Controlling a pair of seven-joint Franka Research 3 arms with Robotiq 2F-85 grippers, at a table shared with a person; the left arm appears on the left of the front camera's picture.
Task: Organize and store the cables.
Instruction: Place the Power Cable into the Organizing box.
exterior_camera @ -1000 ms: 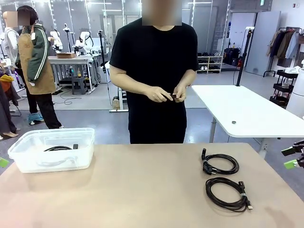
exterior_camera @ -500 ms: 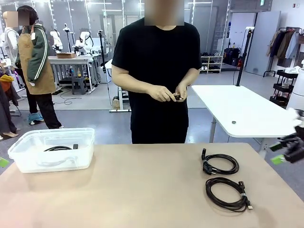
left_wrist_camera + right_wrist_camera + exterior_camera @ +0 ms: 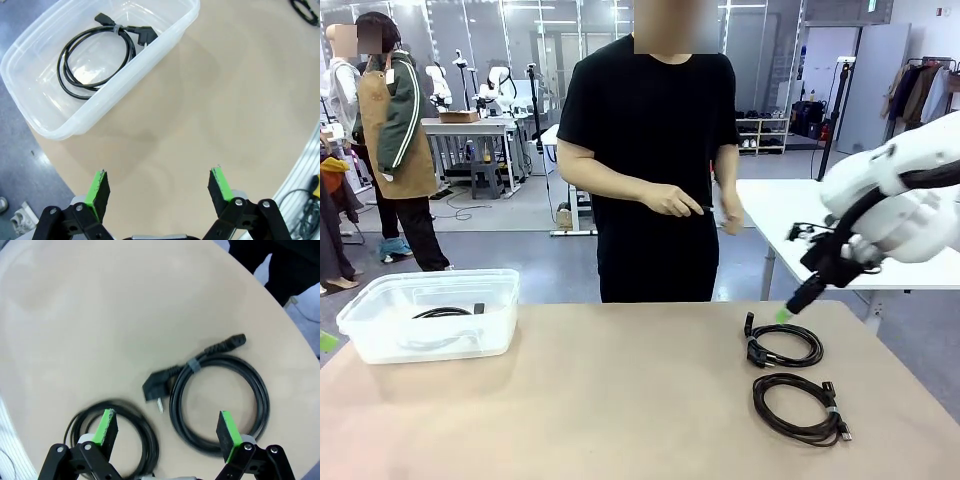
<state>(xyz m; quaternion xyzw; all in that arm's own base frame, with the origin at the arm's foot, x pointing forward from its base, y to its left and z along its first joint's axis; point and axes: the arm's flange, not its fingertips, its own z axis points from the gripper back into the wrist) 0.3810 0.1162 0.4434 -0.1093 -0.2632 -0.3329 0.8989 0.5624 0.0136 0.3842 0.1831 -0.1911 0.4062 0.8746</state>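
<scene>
Cables [image 3: 812,345]: 2 banded coils on the bench [image 3: 620,400], right side, power cord [image 3: 756,352] behind a second cord [image 3: 798,430]; 1 coil [image 3: 145,34] already in the clear bin [image 3: 430,282]. Right fingers [image 3: 107,426] spread wide, empty, above the power cord, presumably lining up a pick. Left fingers [image 3: 99,187] wide, empty, near the bin.

No legible text or labels, as far as visible.

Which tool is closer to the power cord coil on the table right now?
Right. The right tool hovers open above the power cord. The left tool hangs open far off, near the clear bin.
</scene>
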